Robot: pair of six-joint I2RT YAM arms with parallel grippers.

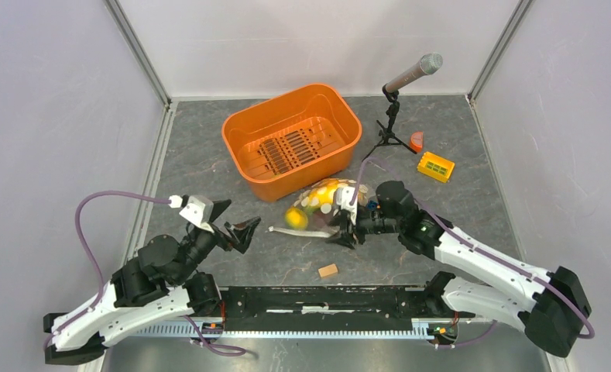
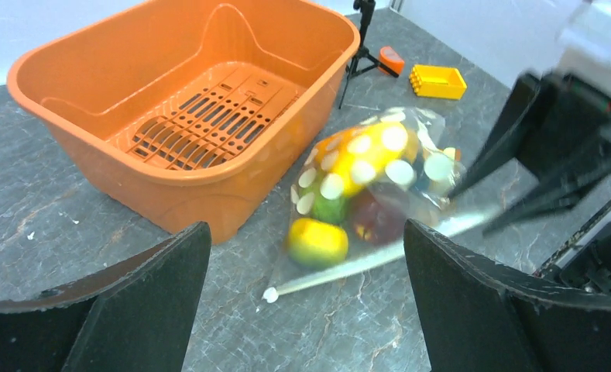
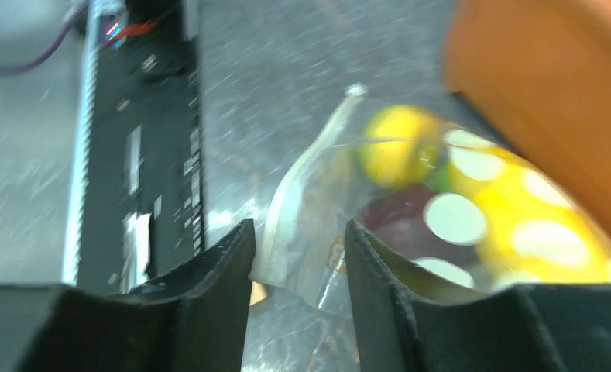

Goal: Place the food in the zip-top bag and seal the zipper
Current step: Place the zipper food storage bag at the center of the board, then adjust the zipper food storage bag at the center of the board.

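The zip-top bag (image 1: 329, 203) lies on the table in front of the orange basket, with the food inside it. Through the plastic I see a yellow pepper (image 2: 368, 151), a yellow-green round piece (image 2: 316, 242), a dark red piece (image 2: 375, 221) and some green (image 2: 329, 208). Its zipper (image 2: 364, 263) runs along the near edge. My right gripper (image 1: 344, 232) is open, its jaws straddling the right end of the zipper (image 3: 302, 186) without pinching it. My left gripper (image 1: 240, 218) is wide open and empty, left of the bag and clear of it.
The orange basket (image 1: 292, 139) stands just behind the bag. A microphone on a tripod (image 1: 395, 116), an orange-red piece (image 1: 417, 141) and a yellow block (image 1: 435, 167) are at the back right. A tan wooden cube (image 1: 327, 270) lies near the front rail.
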